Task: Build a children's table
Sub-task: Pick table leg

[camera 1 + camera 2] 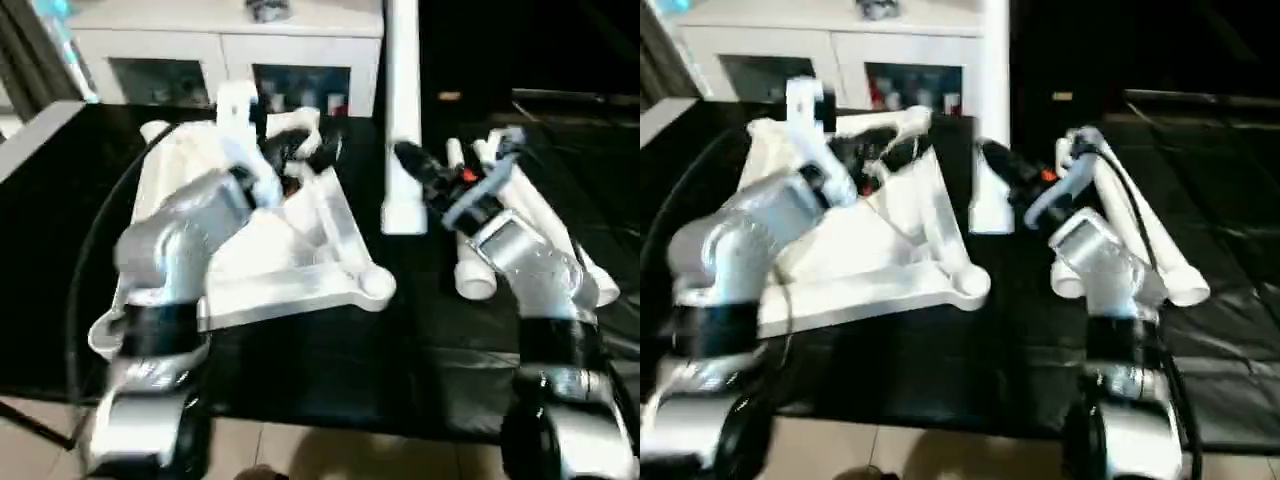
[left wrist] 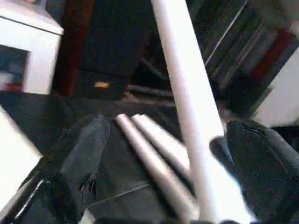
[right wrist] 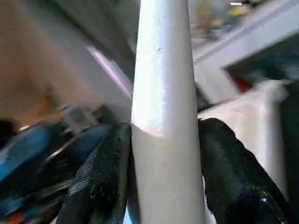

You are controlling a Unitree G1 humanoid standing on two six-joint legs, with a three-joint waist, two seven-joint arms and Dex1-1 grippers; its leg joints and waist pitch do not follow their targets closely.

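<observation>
From the left eye view we see the table top (image 1: 300,250) lying upside down on a black-covered table (image 1: 400,340), its smooth white plastic underside ribbed, with a round socket at the near corner. Our right gripper (image 1: 412,165) clasps a long tapered white leg (image 1: 402,110) that stands upright just beside the top's right edge, its wide end hanging low near the black surface. More white legs (image 1: 540,230) lie in a loose pile behind our right forearm. Our left gripper (image 1: 300,145) hovers over the far part of the top, fingers spread wide and holding nothing. A white cabinet (image 1: 200,50) with glass doors stands behind the table.

The left wrist view adds the two blunt black fingers (image 2: 77,158) well apart, with the upright leg (image 2: 187,102) crossing between them farther off and two lying legs (image 2: 154,154) on the dark cover.

The right wrist view shows what the head views cannot: both black fingers (image 3: 103,177) pressed against the round, faintly speckled shaft of the leg (image 3: 163,116), which narrows away from the grip.
</observation>
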